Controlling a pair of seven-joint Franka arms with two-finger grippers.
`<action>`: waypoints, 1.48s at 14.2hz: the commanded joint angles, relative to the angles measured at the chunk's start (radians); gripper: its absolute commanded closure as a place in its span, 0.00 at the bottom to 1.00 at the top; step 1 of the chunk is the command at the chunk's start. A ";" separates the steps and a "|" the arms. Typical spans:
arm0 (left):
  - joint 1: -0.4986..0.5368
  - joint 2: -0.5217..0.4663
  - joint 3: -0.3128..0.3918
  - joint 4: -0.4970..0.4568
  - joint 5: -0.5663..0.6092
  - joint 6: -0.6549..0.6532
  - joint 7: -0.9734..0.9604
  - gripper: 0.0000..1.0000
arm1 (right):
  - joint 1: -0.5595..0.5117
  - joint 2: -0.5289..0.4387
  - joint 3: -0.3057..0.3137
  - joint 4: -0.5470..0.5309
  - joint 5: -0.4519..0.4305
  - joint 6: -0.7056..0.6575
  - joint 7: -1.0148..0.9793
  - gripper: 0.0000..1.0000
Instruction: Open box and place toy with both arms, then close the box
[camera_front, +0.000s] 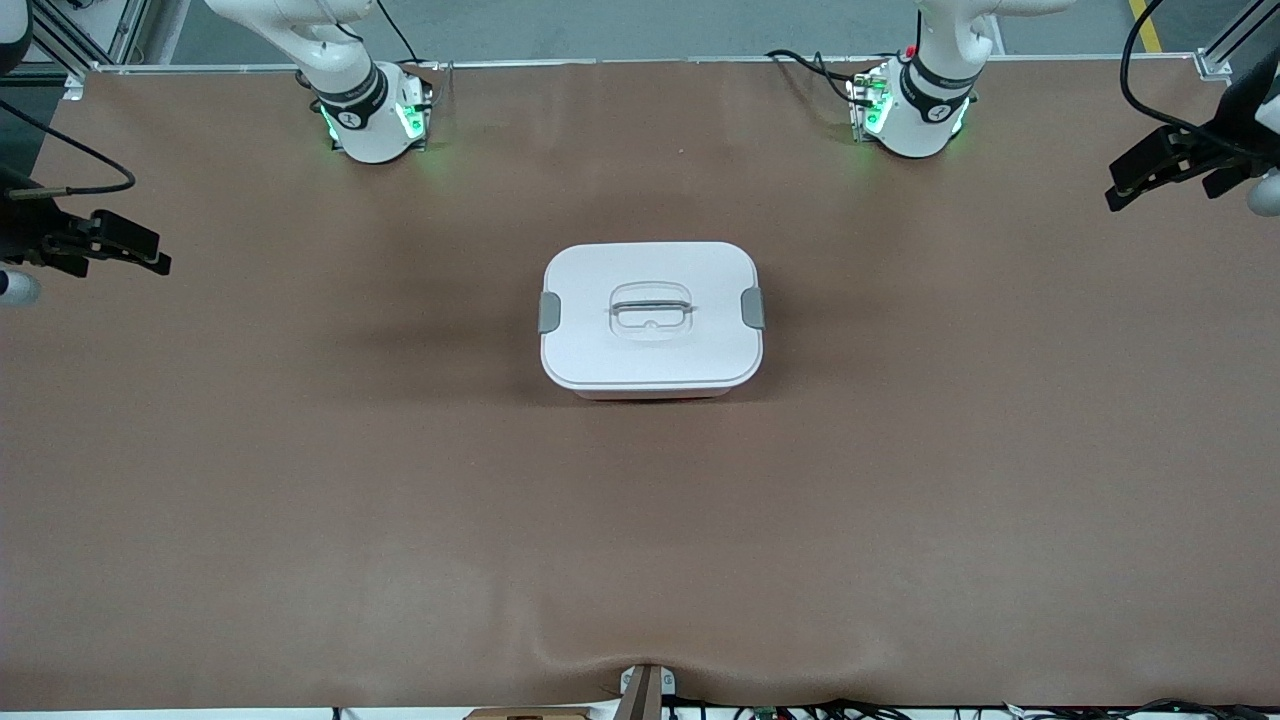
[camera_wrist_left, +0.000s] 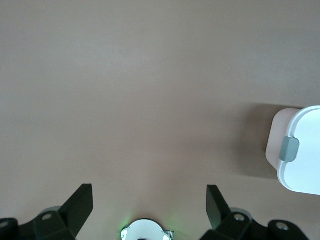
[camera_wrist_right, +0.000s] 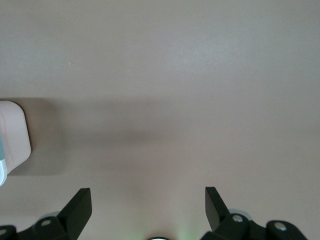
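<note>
The box stands in the middle of the table with its white lid on, the grey handle lying in its recess and a grey clip at each short end. A sliver of pink tub shows under the lid's edge. The toy is out of view. My left gripper hangs open and empty over the left arm's end of the table; in the left wrist view the box lies off to one side. My right gripper hangs open and empty over the right arm's end; its own view catches a corner of the box.
Both arm bases stand along the table's edge farthest from the front camera. A brown cover spans the table, rippled near a small clamp at the edge nearest that camera.
</note>
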 joint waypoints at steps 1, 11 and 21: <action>-0.007 -0.008 0.010 -0.022 -0.017 0.035 0.042 0.00 | -0.024 0.002 0.018 0.006 -0.009 0.000 0.007 0.00; -0.008 0.001 0.010 -0.022 -0.017 0.062 0.039 0.00 | -0.024 0.004 0.018 0.006 -0.009 0.002 0.007 0.00; 0.010 0.029 0.008 -0.011 -0.020 0.062 0.041 0.00 | -0.024 0.005 0.018 0.006 -0.009 0.002 0.006 0.00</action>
